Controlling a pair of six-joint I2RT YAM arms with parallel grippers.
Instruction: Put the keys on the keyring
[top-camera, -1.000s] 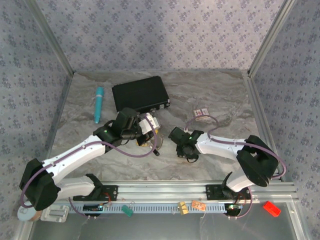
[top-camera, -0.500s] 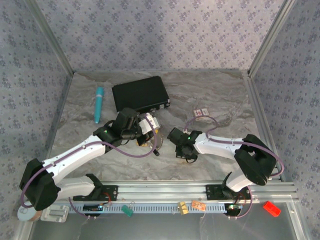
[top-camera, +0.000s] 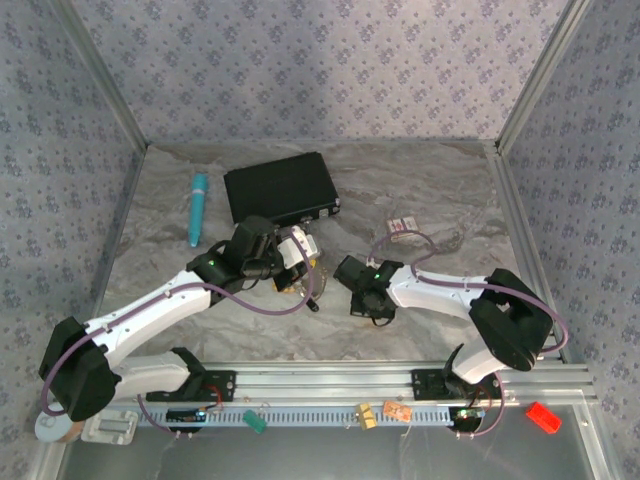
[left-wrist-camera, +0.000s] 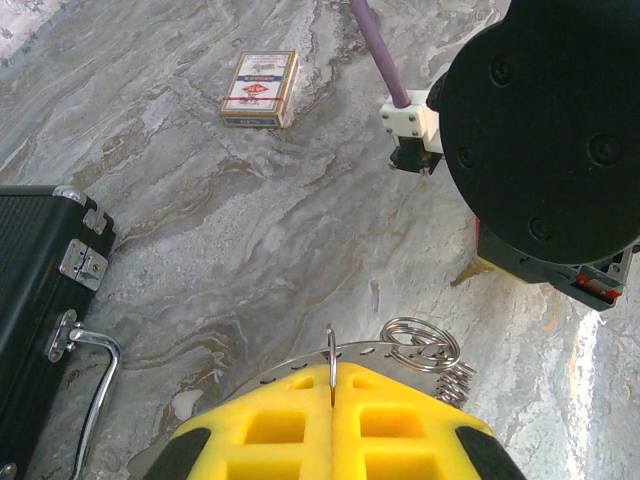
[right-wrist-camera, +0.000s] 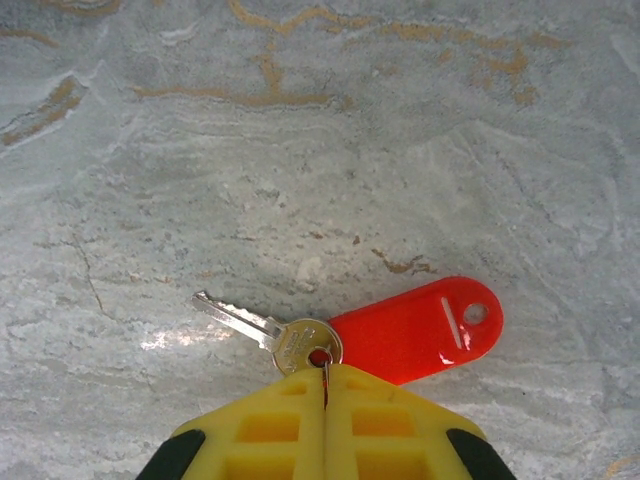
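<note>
Pinching thin wire keyring (left-wrist-camera: 331, 346), left pincer (left-wrist-camera: 331, 385) shut; right pincer (right-wrist-camera: 325, 376) grips red-tagged key (right-wrist-camera: 302, 344).

- I could read no text in any view.
- The small card box (left-wrist-camera: 259, 89) carried red and blue print, but it was too small and blurred for me to make out.

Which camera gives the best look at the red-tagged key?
Right wrist: the red-tagged key lies close and unobstructed, its ring pinched in the shut right gripper. In the top external view that gripper hides it; in the left wrist view the right arm blocks it.
</note>
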